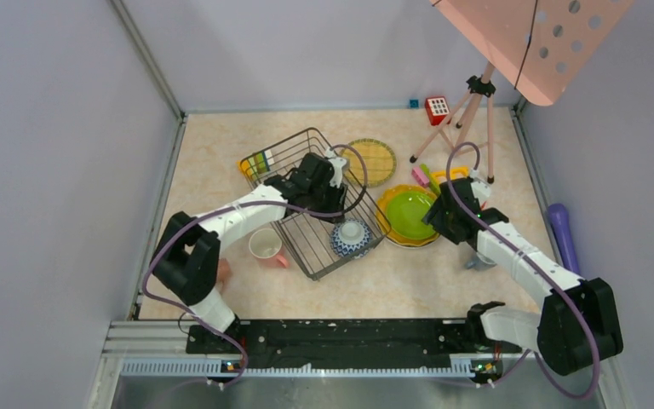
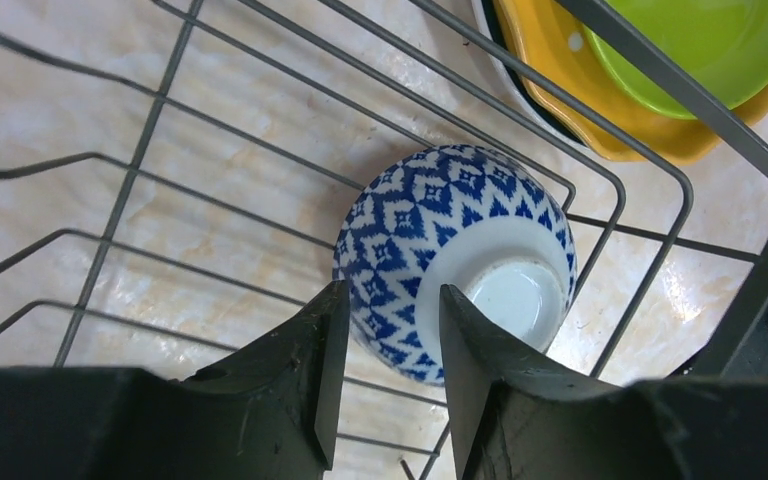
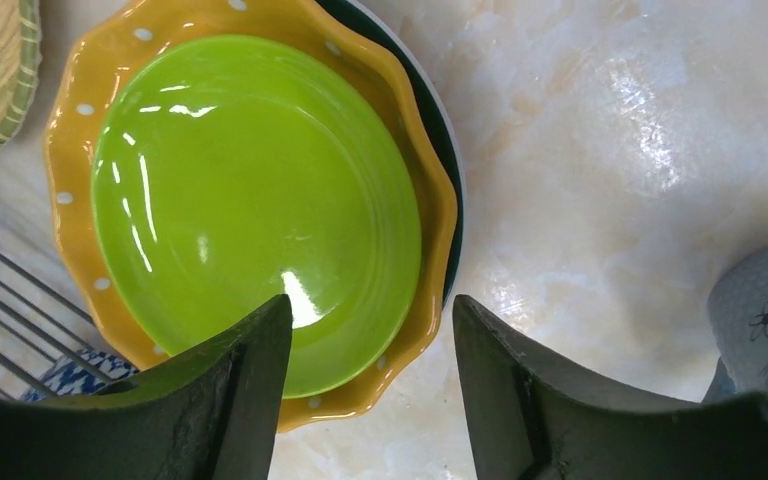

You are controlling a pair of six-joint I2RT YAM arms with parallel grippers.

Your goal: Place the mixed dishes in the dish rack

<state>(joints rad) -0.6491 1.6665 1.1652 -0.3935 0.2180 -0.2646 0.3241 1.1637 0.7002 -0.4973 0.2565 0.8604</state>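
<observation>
The dish rack (image 1: 300, 162) is a dark wire basket with a yellow-green-white piece at its far left end. The blue-white bowl (image 1: 351, 236) lies upside down in its near right corner. My left gripper (image 1: 328, 192) hangs open and empty over the rack; in the left wrist view its jaws (image 2: 392, 330) stand apart above the bowl (image 2: 455, 250). The lime green plate (image 3: 250, 200) lies on the yellow-orange dotted plate (image 3: 430, 230), over a white plate (image 3: 454, 150). My right gripper (image 3: 370, 340) is open over their right rim. A pink mug (image 1: 266, 245) stands left of the rack.
A grey-blue mug (image 3: 765, 315) stands right of the plates, mostly under my right arm. A second pink mug (image 1: 222, 273) peeks out behind my left arm. A woven round mat (image 1: 373, 160), coloured blocks (image 1: 433, 177), a tripod (image 1: 475, 119) and a purple object (image 1: 562, 234) lie behind and right.
</observation>
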